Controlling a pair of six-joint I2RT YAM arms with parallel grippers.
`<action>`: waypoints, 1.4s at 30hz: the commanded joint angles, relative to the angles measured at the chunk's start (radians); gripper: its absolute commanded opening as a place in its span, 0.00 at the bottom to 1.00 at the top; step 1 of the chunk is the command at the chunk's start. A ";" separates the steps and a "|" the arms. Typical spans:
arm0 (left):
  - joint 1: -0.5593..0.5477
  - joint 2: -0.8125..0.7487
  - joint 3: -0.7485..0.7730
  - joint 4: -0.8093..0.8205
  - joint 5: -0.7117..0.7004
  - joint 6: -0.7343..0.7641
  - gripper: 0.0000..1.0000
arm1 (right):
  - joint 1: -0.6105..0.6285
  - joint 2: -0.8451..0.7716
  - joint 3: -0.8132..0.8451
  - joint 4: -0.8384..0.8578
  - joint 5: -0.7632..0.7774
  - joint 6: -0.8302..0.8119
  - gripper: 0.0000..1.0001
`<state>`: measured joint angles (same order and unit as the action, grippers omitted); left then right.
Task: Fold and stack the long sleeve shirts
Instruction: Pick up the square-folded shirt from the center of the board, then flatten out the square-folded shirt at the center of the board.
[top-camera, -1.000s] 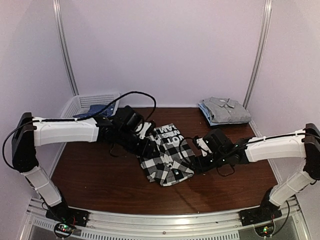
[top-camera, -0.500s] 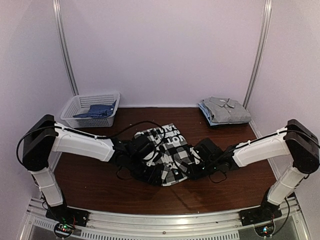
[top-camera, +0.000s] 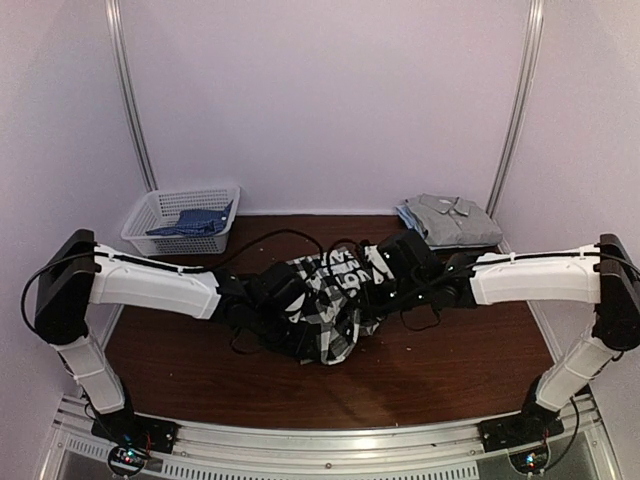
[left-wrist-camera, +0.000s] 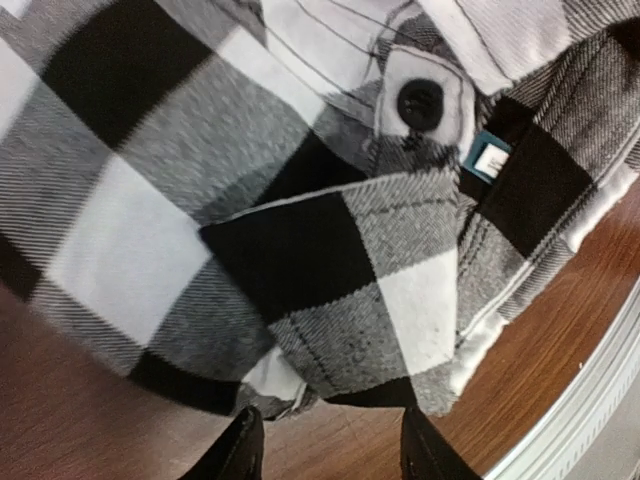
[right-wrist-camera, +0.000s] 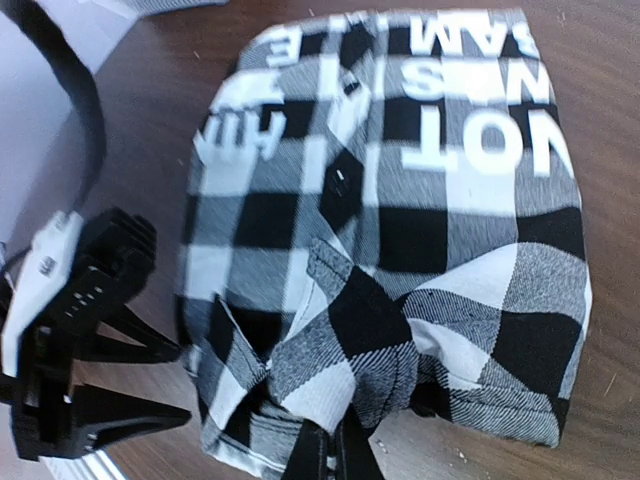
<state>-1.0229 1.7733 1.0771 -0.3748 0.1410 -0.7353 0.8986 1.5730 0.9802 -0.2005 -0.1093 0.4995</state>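
Observation:
The black-and-white checked shirt (top-camera: 335, 300) lies bunched in the middle of the table, white lettering (right-wrist-camera: 470, 150) showing on its far part. My right gripper (right-wrist-camera: 333, 445) is shut on a pinched fold of its near edge, which is raised off the wood. My left gripper (left-wrist-camera: 330, 445) is low at the shirt's near-left hem. Its jaws are open with bare wood between the fingers (left-wrist-camera: 240, 450), and the cloth edge (left-wrist-camera: 360, 370) lies just ahead of them. A folded grey shirt (top-camera: 448, 220) sits at the back right.
A white basket (top-camera: 150, 235) at the back left holds blue cloth (top-camera: 195, 220). The brown table (top-camera: 450, 350) ends in a metal rail (top-camera: 330, 440) at the front. Pale walls close in the sides and back. The left gripper's black fingers (right-wrist-camera: 150, 415) show beside the shirt in the right wrist view.
My right gripper closed on the shirt's near edge and drew it up and toward the back. The left gripper narrowed its jaws and stayed low at the shirt's near-left side.

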 joint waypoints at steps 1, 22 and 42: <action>0.004 -0.197 0.023 -0.004 -0.208 -0.040 0.47 | 0.000 -0.046 0.170 -0.011 0.040 -0.028 0.00; 0.047 -0.045 0.022 0.077 -0.297 0.005 0.62 | -0.284 0.691 1.140 0.068 0.112 -0.072 0.00; -0.012 0.184 0.272 -0.059 -0.231 0.137 0.06 | -0.303 0.719 1.206 -0.010 0.183 -0.188 0.00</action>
<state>-0.9848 2.0357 1.3575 -0.4095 -0.1665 -0.6514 0.5987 2.3508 2.1746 -0.1738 0.0040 0.3592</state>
